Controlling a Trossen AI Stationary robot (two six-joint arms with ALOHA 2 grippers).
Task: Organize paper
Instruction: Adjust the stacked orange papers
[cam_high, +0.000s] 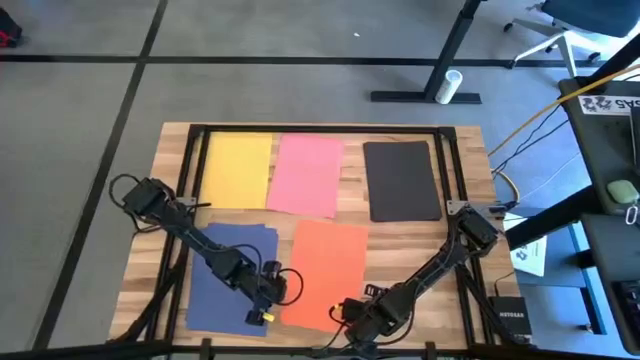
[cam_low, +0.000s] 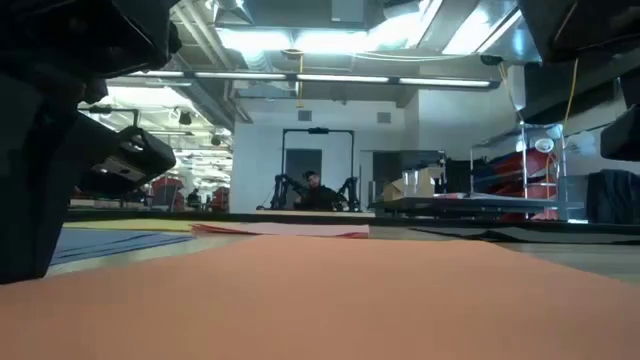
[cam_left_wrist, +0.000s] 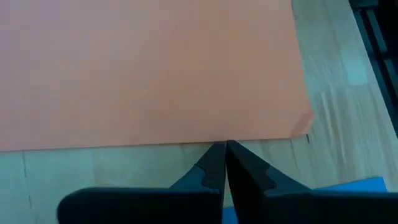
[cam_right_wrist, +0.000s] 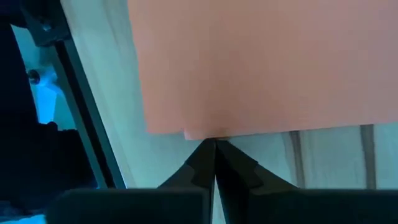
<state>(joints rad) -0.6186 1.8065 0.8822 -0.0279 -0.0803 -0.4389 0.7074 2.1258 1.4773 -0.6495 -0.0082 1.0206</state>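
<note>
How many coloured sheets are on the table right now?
5: yellow sheet far left, pink sheet far centre, black sheet far right, navy sheet near left, orange sheet near centre. Stacked sheets could be hidden.

Even overhead light; glaring ceiling lamps (cam_low: 330, 40), blurred near foreground, soft wrist views

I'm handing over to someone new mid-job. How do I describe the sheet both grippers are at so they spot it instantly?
On the wooden table, look at the near row, where the left gripper and right gripper meet. The orange sheet lies between them, right of the navy sheet. It is the only orange one.
</note>
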